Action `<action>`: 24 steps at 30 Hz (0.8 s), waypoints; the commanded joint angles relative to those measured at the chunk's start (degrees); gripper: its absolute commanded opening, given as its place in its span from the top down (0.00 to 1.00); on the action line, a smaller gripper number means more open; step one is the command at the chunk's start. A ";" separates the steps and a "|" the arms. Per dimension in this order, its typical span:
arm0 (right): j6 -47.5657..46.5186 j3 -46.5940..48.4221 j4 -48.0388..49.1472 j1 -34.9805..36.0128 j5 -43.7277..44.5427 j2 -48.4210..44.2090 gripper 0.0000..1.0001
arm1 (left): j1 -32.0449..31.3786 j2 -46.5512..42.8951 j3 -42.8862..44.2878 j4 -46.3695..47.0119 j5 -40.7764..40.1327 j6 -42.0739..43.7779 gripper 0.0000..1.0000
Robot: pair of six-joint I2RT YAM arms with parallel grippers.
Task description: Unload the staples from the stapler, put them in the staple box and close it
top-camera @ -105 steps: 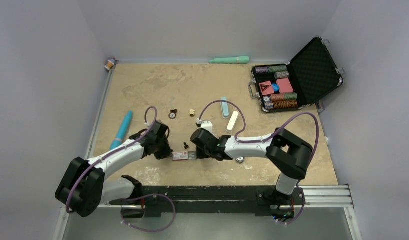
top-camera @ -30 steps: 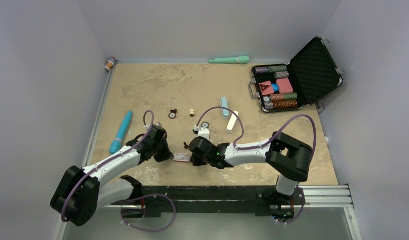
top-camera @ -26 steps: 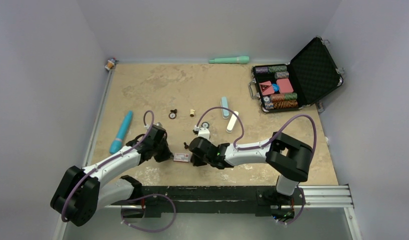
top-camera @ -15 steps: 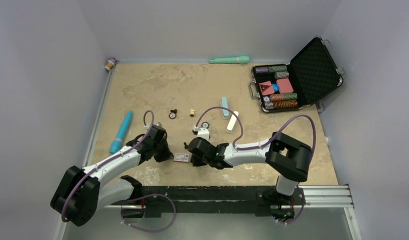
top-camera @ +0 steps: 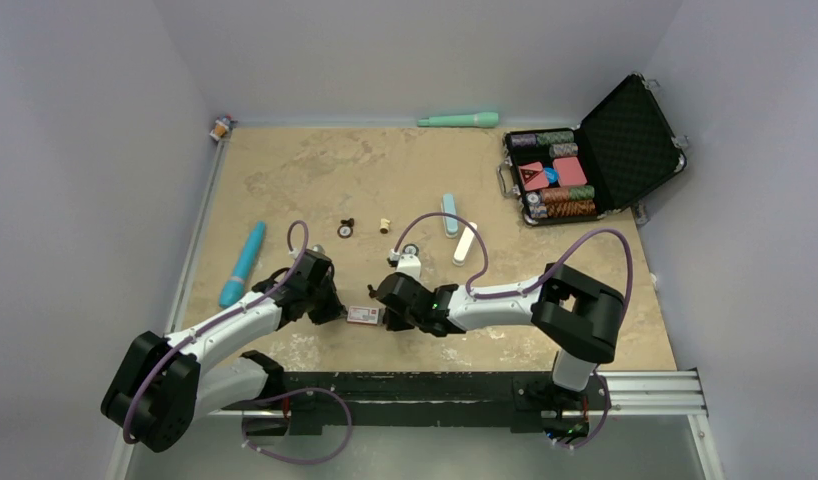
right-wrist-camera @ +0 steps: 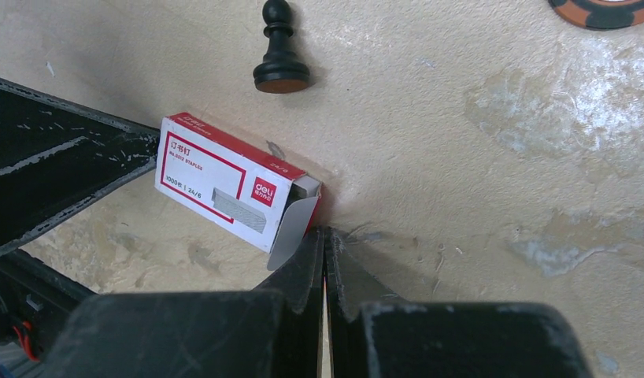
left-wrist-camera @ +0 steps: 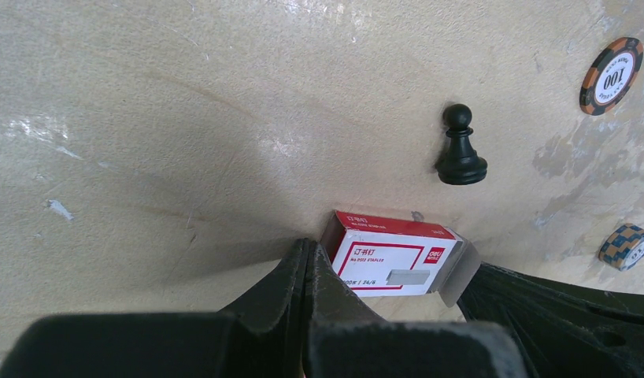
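The stapler lies apart in the top view: its pale-blue part (top-camera: pixel 449 214) and its white part (top-camera: pixel 465 243) rest side by side beyond the arms. A red-and-white staple box (top-camera: pixel 363 314) lies between my grippers, its right end flap open (right-wrist-camera: pixel 294 224). My left gripper (top-camera: pixel 337 312) is shut, its tips (left-wrist-camera: pixel 307 244) against the box's left end (left-wrist-camera: pixel 382 256). My right gripper (top-camera: pixel 388 316) is shut, its tips (right-wrist-camera: pixel 324 232) at the box's flap end (right-wrist-camera: pixel 224 185). Neither holds anything.
A black pawn (top-camera: pixel 372 291) lies just beyond the box. A poker chip (top-camera: pixel 411 249) lies behind my right wrist. A bright blue tube (top-camera: pixel 243 263) lies at the left, a mint-green stick (top-camera: pixel 458 119) at the back. An open black chip case (top-camera: pixel 585 155) stands back right.
Since 3.5 s ago my right gripper moved left and nearer, up to the box's flap end, uncovering the poker chip. My left arm shifted slightly. In the last second almost nothing moved.
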 commanded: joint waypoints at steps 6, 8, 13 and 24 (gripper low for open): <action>1.02 1.47 -3.47 -0.48 1.24 2.18 1.00 | -0.41 1.71 -1.56 -3.84 0.36 2.38 1.00; 0.97 1.65 -3.30 -0.51 1.15 2.21 1.00 | -0.38 1.69 -1.47 -3.86 0.32 2.30 1.00; 0.74 1.62 -1.81 -0.48 0.80 1.93 1.00 | -0.34 1.84 -1.42 -3.76 0.31 2.38 1.00; 0.68 2.40 -0.10 -0.50 -0.18 2.38 1.00 | -0.41 2.05 -1.31 -3.88 0.31 2.39 1.00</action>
